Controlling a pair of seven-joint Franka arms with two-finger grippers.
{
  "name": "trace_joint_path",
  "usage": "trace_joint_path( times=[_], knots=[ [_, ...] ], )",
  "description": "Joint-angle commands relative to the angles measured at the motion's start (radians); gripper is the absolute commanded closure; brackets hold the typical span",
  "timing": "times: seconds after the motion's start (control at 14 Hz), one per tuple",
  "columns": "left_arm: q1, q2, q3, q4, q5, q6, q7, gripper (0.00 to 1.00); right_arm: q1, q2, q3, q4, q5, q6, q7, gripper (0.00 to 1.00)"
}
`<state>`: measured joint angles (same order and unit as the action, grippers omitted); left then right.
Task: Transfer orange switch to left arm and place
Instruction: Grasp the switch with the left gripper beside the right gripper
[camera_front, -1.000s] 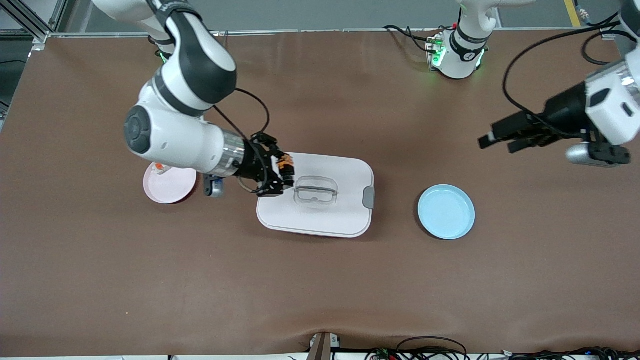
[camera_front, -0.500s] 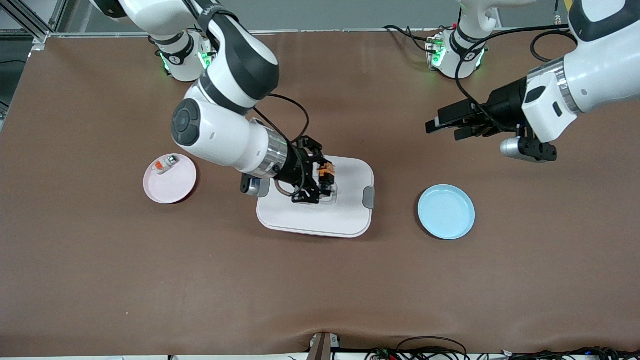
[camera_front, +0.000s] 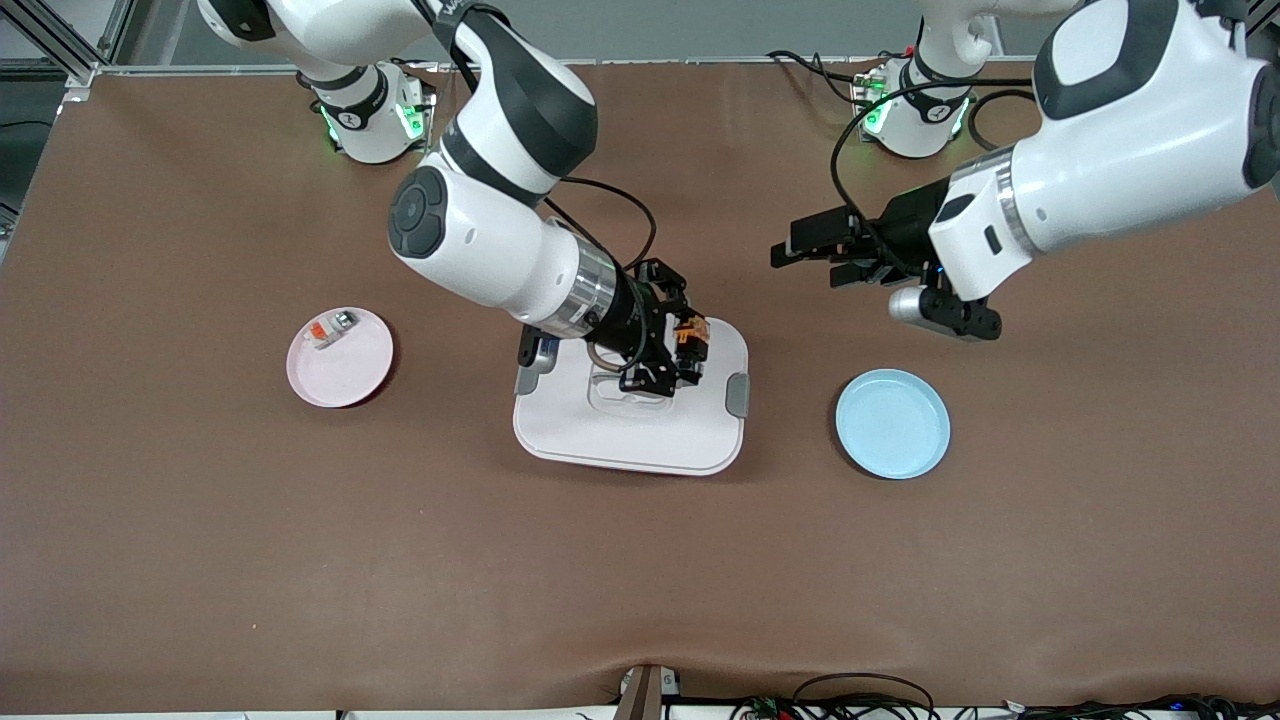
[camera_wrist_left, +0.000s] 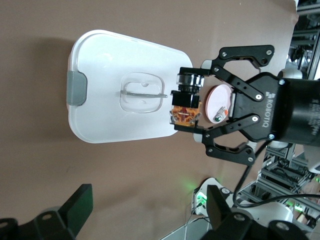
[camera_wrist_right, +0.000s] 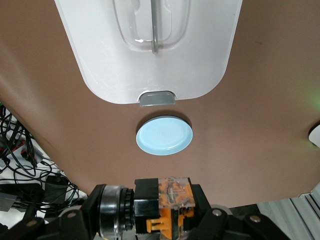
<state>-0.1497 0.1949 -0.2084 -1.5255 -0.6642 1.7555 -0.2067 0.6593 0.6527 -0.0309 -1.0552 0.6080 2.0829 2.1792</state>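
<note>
Brown table carries the box in its middle. Over the box, the right gripper pinches the switch. The left gripper, fingers spread, hangs over bare table toward the left arm's end, facing the switch.

My right pincer is clamped on the orange switch, a stubby black part with orange and clear sections and a silver ring at one end, held crosswise between my fingers. Below it lies the brown bench. I hang over the white box, its clear recessed lid handle and one grey latch in sight. Just beside that latch end, apart from the box, sits a round blue plate. Cables trail off the bench edge.
</note>
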Motion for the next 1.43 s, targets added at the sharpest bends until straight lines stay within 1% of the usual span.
trace_joint_path(
  times=[0.0,0.57,0.79,1.0,1.36],
  knots=[
    [0.007,0.029,0.000,0.013,-0.037,0.001,0.070,0.00,0.011,0.021,-0.014,0.041,0.004,0.011,0.044,1.00],
    [-0.040,0.075,0.000,0.018,-0.037,0.065,0.072,0.00,0.026,0.036,0.002,0.052,0.009,0.120,0.089,1.00],
    [-0.048,0.103,-0.002,0.028,-0.046,0.114,0.073,0.00,0.036,0.044,0.009,0.069,0.009,0.131,0.131,1.00],
    [-0.060,0.132,-0.002,0.056,-0.052,0.118,0.092,0.00,0.048,0.056,0.009,0.070,0.009,0.147,0.133,1.00],
    [-0.062,0.146,-0.002,0.064,-0.052,0.118,0.116,0.00,0.065,0.056,0.012,0.070,0.009,0.149,0.166,1.00]
  ],
)
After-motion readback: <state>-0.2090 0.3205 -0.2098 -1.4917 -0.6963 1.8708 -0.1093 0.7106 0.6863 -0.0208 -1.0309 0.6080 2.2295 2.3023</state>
